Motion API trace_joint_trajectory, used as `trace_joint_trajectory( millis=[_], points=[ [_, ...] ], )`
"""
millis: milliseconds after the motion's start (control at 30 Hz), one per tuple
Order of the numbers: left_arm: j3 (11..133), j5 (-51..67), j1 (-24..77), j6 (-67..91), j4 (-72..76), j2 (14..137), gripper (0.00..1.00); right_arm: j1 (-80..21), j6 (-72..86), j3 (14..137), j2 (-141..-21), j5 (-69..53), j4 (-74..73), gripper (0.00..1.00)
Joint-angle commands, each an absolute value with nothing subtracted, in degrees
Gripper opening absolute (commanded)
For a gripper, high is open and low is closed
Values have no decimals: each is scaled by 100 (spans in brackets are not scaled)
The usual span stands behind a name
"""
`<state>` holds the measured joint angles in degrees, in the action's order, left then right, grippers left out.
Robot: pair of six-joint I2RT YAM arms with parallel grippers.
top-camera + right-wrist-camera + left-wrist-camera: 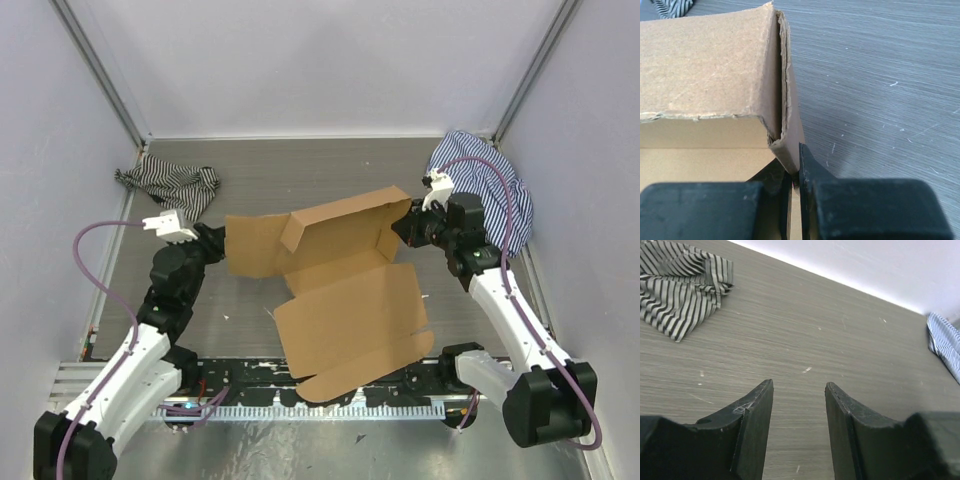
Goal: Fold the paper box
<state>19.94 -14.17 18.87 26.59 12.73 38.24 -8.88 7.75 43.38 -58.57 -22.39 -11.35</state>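
The paper box lies brown and half-formed in the middle of the table, its large lid flap reaching toward the near edge. Its left flap stands up, sticking out to the left. My right gripper is at the box's right end. In the right wrist view it is shut on the doubled-over side wall, one finger inside the box and one outside. My left gripper sits just beyond the left flap's edge. In the left wrist view it stands open over bare table, with no cardboard between its fingers.
A black-and-white striped cloth is bunched at the back left. A blue striped cloth lies at the back right, behind the right arm. White walls close in the table on three sides.
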Motion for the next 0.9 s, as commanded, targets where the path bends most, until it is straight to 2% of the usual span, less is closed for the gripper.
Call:
trace_joint_trajectory(
  millis=[0,167,400,600,867],
  points=[
    [2115,-333,1863,2522,2120,3998,52,-874,741,4685,-5596,-2800,-1129,1],
    [1978,239,1864,2593,2283,3666,50,-872,699,4731,-5675,-2638,-1195,1],
    [1909,1028,1867,2920,1780,2953,51,-878,752,4779,-6030,-2282,-1180,1],
    [1810,1716,1874,3388,1870,3163,51,-878,908,4737,-6195,-1964,-1012,1],
    [1691,1855,2093,3677,2099,3569,49,-1188,1019,4508,-6477,-1081,-666,1]
  ],
)
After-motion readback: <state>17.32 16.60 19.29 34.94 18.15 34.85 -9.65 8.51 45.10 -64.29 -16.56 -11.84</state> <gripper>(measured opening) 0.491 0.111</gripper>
